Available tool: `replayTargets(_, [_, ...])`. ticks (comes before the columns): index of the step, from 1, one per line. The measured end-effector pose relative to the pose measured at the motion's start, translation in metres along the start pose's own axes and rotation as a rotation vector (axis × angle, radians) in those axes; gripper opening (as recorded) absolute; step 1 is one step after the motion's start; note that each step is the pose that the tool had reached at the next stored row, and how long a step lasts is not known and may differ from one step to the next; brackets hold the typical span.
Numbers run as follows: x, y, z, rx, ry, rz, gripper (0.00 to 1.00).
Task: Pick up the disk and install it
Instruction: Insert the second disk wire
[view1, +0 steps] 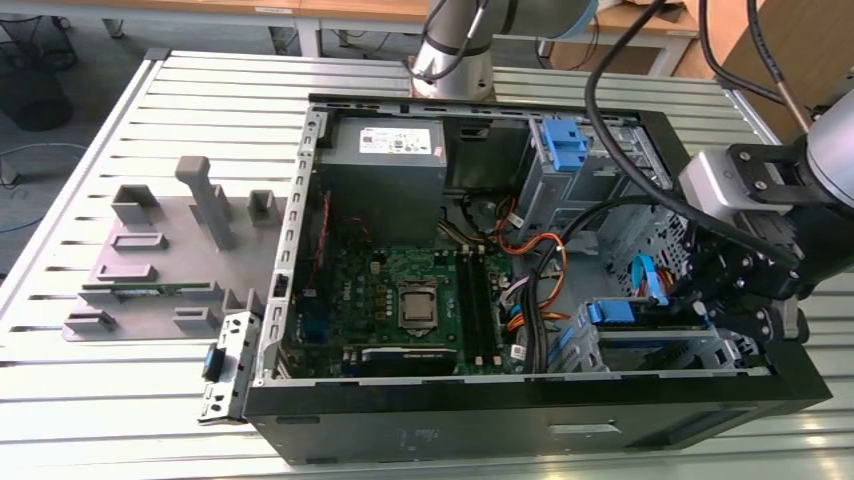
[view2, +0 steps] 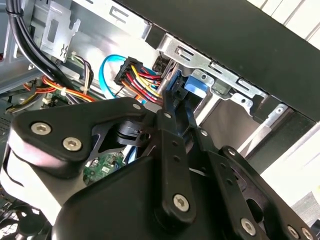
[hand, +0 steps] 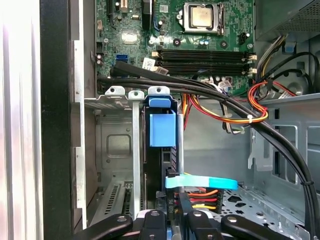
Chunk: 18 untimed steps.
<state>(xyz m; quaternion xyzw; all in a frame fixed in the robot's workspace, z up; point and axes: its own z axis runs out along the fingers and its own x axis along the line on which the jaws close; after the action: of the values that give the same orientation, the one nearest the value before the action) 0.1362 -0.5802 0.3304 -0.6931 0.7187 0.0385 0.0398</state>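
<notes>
We find the gripper (view1: 731, 300) low inside the open computer case (view1: 534, 420), at the drive cage (view1: 654, 345) near the front corner on the exterior view's right. In the first wrist view its fingers (hand: 150, 220) reach toward the rear edge of the disk (hand: 162, 127), which stands on edge in a slot of the cage, its blue carrier bracket facing the camera. Whether the fingers clamp the disk or merely press against it, we cannot tell; the contact point is hidden behind the linkage.

We judge the disk partly to fully seated. The main hazard is the wiring: the bundle of power cables (hand: 220, 112) and the light blue data cable (hand: 200, 182) lie just beside the slot. A skewed push could jam the bracket in its rails, and a finger could snag or unseat a connector. The motherboard (hand: 200, 40) lies beyond the cage, near enough to be struck by a wide swing.
</notes>
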Motion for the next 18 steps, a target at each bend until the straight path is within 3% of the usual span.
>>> replayTargets(10, [-0.0031,0.0000,-0.0279,0.0000,0.0000,0.000,0.24])
replayTargets(16, [-0.0032,0.0000,-0.0289,-0.0001,-0.0002,0.000,0.24])
replayTargets(18, [-0.0033,-0.0001,-0.0289,-0.0070,0.0003,0.001,0.24])
